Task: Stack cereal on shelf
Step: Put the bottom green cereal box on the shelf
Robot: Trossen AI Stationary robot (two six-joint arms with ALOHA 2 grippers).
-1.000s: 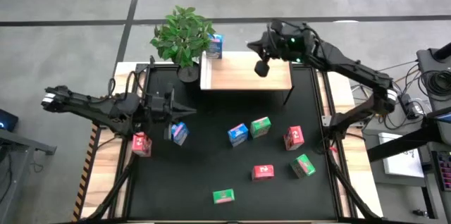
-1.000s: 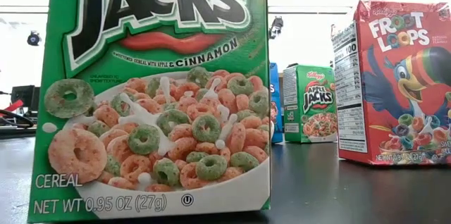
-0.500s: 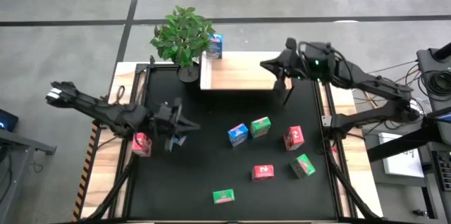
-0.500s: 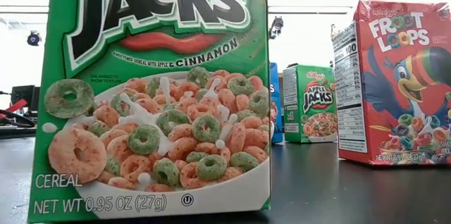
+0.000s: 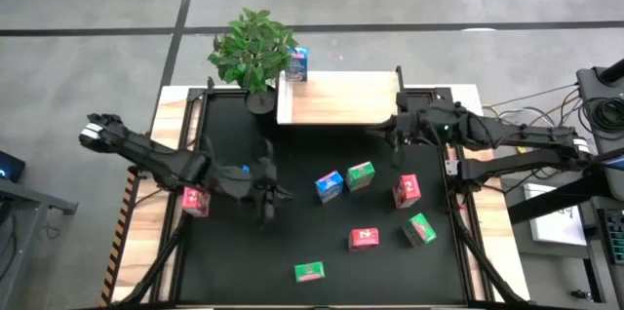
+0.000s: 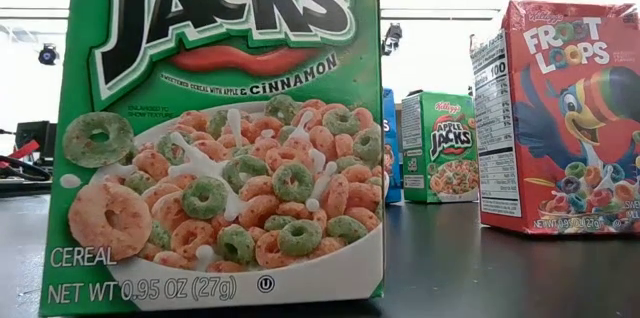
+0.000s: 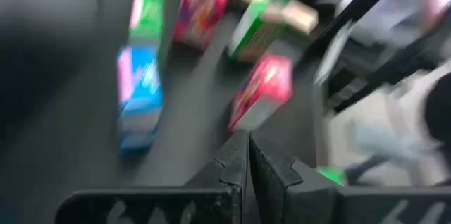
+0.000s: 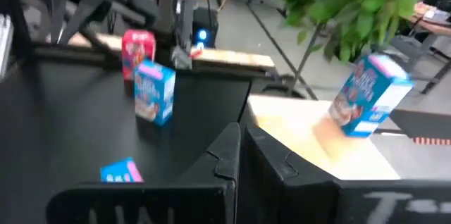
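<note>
One small blue cardboard cereal box stands on the light wooden plank shelf at its far left corner — the rest lie scattered across the black table. Both the left gripper and the right gripper hover with fingers pressed together, empty.

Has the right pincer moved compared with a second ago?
Yes. The right pincer has pulled off the shelf, now over the black mat beside its right front corner.

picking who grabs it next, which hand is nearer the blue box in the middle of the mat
Left. The left hand sits just to that blue box's left on the mat, shut and empty. The right hand is farther, up by the shelf's right front corner.
</note>
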